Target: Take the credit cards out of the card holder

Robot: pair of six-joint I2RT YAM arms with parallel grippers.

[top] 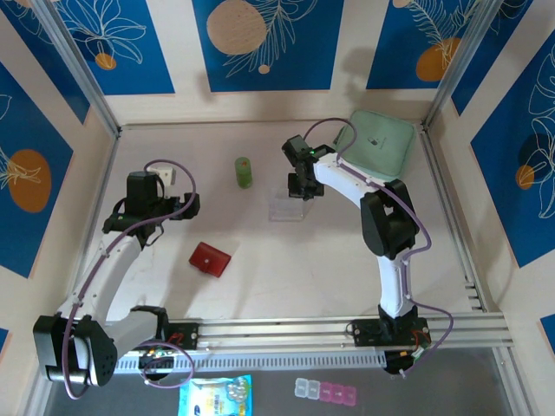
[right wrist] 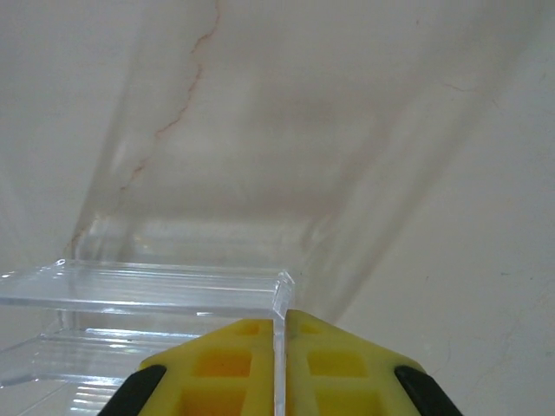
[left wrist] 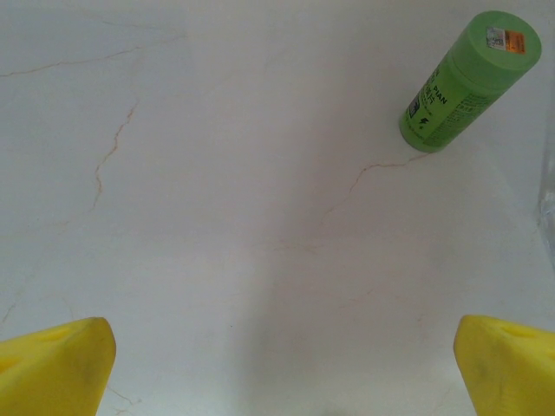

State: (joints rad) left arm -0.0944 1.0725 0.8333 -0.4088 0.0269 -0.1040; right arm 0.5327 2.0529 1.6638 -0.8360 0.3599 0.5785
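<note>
The card holder (top: 210, 259), a small flat red wallet, lies folded shut on the table left of centre, with neither gripper touching it. The credit cards are hidden. My left gripper (top: 187, 206) (left wrist: 286, 351) hovers open above bare table behind the card holder, its yellow fingertips (left wrist: 52, 368) far apart with nothing between them. My right gripper (top: 302, 185) (right wrist: 280, 328) is at the back of the table, shut on the upright side wall of a clear plastic box (top: 290, 206) (right wrist: 139, 290).
A green bottle (top: 244, 172) (left wrist: 468, 78) stands between the two grippers at the back. A mint-green pouch (top: 379, 141) sits in the back right corner. Below the rail lie a blue packet (top: 215, 396) and a pill box (top: 325, 392).
</note>
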